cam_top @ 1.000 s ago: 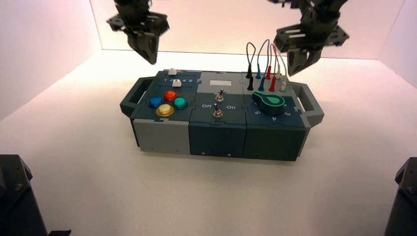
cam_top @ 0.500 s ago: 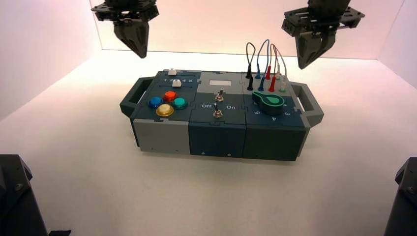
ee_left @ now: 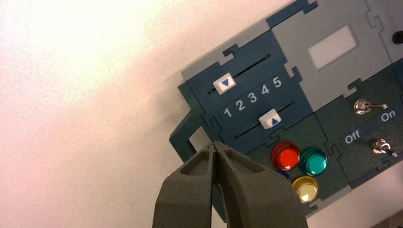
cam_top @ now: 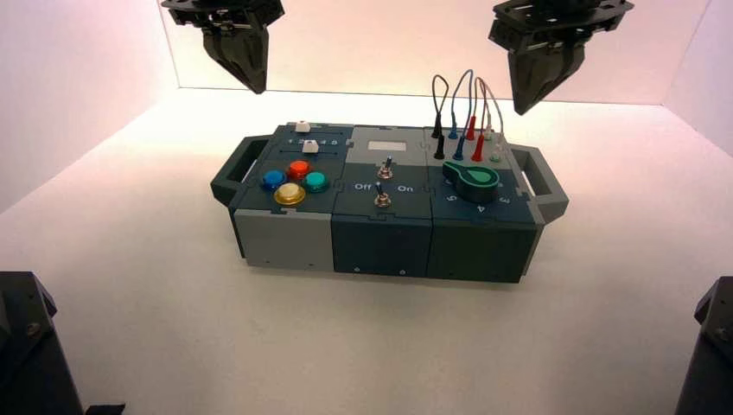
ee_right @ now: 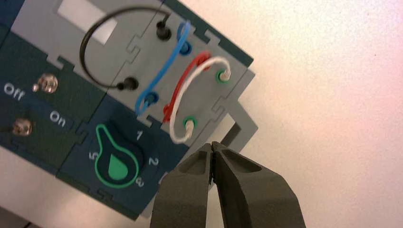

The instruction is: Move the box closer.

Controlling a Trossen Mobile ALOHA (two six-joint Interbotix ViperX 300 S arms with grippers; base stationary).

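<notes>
As it sits upright on the pale bench (cam_top: 372, 346), the long teal and grey box (cam_top: 382, 203) spans the middle of the high view, a handle at each end. Its left section carries four round buttons, blue, red, green and yellow, below two white sliders; the middle one has two metal toggle switches (ee_left: 362, 106) beneath a pale rectangular window (ee_left: 332, 47), with "Off" and "On" lettered between them; the right one has a green-marked dial (ee_right: 117, 164), its narrow end near the "5", and looped black, blue, red and white wires (ee_right: 190, 80). The left hand (cam_top: 258, 90) hovers above and beyond the box's left end, its fingers closed together on nothing. Above the far right corner, beside the wires, the right hand (cam_top: 520, 111) hangs, likewise narrow and empty. Neither touches the box.
</notes>
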